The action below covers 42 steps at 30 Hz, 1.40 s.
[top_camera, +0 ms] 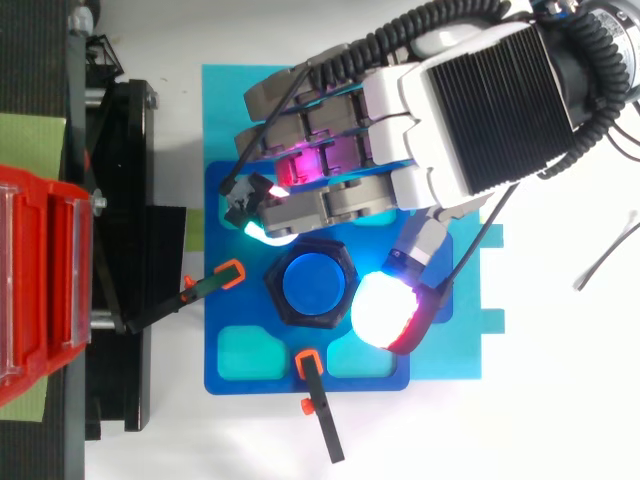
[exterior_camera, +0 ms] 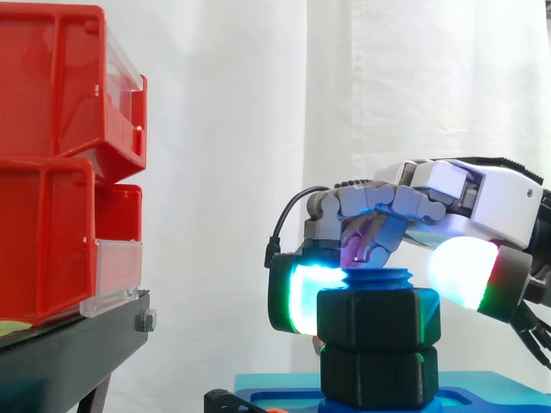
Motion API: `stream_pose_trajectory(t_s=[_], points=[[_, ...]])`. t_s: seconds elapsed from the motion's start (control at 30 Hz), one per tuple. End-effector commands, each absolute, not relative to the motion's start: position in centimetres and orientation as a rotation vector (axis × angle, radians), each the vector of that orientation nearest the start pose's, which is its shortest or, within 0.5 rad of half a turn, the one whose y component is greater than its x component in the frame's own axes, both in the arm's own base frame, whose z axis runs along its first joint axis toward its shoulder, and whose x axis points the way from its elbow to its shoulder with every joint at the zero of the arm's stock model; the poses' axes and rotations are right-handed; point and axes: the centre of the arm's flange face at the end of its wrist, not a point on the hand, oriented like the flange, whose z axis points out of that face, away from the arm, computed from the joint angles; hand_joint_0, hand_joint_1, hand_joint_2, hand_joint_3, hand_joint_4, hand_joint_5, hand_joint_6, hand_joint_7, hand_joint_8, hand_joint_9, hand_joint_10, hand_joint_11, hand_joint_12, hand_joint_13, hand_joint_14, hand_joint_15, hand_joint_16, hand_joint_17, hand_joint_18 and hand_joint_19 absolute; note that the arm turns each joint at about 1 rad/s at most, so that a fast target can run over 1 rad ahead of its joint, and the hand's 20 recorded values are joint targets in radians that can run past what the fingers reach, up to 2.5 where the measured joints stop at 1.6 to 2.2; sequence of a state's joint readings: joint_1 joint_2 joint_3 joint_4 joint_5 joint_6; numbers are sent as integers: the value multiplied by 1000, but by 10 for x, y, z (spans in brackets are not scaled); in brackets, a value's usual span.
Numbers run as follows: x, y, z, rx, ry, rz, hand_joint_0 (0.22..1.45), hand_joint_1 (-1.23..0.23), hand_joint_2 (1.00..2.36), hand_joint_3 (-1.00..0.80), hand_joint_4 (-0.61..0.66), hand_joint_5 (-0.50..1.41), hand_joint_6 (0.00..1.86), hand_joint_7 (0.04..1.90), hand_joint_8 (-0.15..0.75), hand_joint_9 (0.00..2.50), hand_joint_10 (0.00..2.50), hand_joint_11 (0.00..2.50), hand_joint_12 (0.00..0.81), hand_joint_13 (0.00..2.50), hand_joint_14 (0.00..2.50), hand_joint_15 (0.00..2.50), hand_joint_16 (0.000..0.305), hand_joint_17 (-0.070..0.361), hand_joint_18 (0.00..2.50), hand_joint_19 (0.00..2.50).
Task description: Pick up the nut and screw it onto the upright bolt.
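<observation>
- The red bins point(exterior_camera: 52, 172) stand at the bench's left edge, well apart from the work.
- The nut point(exterior_camera: 379, 318) sits on the upright bolt point(exterior_camera: 379, 277), mid blue plate point(top_camera: 230, 350) (thread tip showing above it).
- The hand point(top_camera: 460, 110) is open around the nut, not pinching it between its glowing pads point(exterior_camera: 306, 297). Best to keep it level and turn in short regrips.

The nut point(exterior_camera: 379, 318) is a black, chunky hexagon threaded onto the upright bolt point(top_camera: 312, 286) and sitting level, so that only a short stretch of the bolt's blue thread and its flat round top show above it. Straight beneath the nut, touching it and lined up flat to flat, lies a second black hexagonal piece point(exterior_camera: 379, 375) of much the same size. The bolt stands vertical near the middle of a blue plate point(top_camera: 212, 310).
</observation>
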<state>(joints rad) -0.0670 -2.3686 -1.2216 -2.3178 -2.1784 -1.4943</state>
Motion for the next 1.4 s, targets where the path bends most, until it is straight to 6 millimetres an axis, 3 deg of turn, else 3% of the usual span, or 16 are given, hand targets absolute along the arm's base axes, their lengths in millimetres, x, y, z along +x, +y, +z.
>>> stream_pose_trajectory(t_s=[0.0,0.23,0.3,0.53,0.7,0.77,1.07,1.37], points=[[764,-127,227,-451,1182,372,465,-127,1000,-500,245,-9,505,1118,242,1269,0,0,185,997,0,2,37,84,830,299],[769,-123,237,-442,1138,396,459,-124,1000,-500,226,-61,504,856,234,1204,0,0,194,954,0,0,39,89,801,297],[773,-120,244,-448,1127,399,456,-124,1000,-500,189,-86,502,705,217,1158,0,0,193,909,0,0,40,91,771,288],[778,-113,252,-461,1116,404,459,-104,1000,-500,155,-105,501,578,179,931,0,0,199,628,0,0,37,83,439,140],[777,-102,247,-458,1138,412,461,-88,1000,-500,150,-98,501,569,161,734,0,0,233,411,0,0,35,79,117,0],[772,-98,234,-443,1169,413,459,-85,1000,-500,147,-98,501,573,169,676,0,0,239,384,0,0,35,79,45,0],[773,-95,234,-413,1176,458,458,-63,1000,-500,162,-83,501,639,179,580,0,0,257,326,0,0,35,79,0,0],[772,-92,230,-413,1200,459,459,-60,1000,-500,201,-49,504,876,200,579,0,0,274,341,0,0,34,77,7,0]])
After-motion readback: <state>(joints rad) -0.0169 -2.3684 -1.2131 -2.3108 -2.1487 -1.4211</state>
